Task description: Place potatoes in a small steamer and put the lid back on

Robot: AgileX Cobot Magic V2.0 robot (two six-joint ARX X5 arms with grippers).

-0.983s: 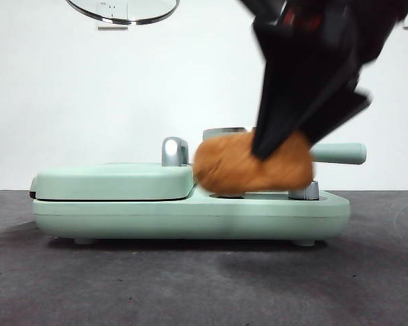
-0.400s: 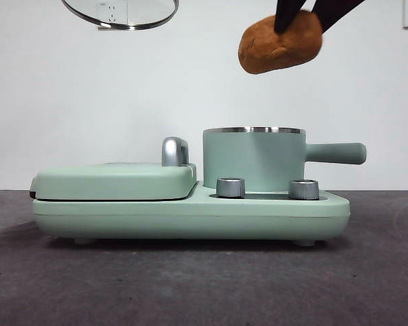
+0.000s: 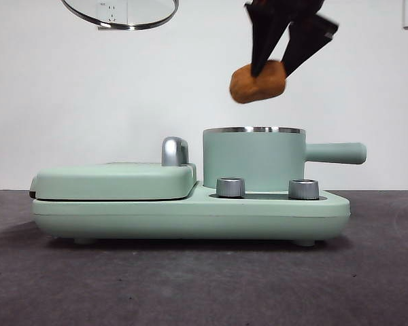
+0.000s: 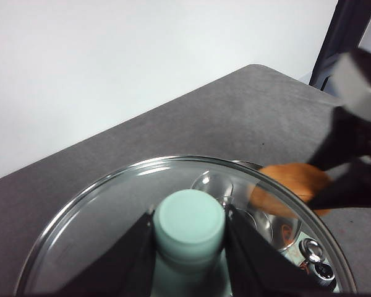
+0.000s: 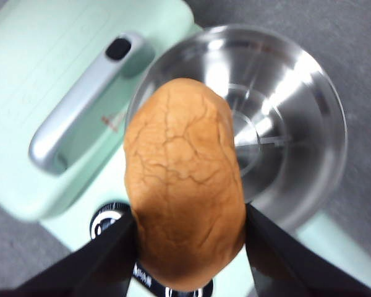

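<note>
The orange-brown cracked potato (image 3: 258, 82) hangs in the air above the rim of the small mint-green steamer pot (image 3: 253, 157), held by my right gripper (image 3: 275, 64), which is shut on it. In the right wrist view the potato (image 5: 184, 189) fills the middle, with the pot's open steel inside (image 5: 278, 130) below it. My left gripper (image 4: 188, 244) is shut on the mint-green knob of the glass lid (image 4: 105, 229). The lid (image 3: 120, 13) is held high at the upper left of the front view.
The pot stands on a mint-green appliance base (image 3: 190, 214) with two steel dials (image 3: 231, 187). A flat griddle cover (image 3: 115, 180) with a chrome handle (image 3: 175, 151) lies left of the pot. The pot's side handle (image 3: 336, 153) points right.
The right gripper lifted the potato from in front of the pot up high, then moved it back and lower over the pot's opening. The lid has stayed raised.
</note>
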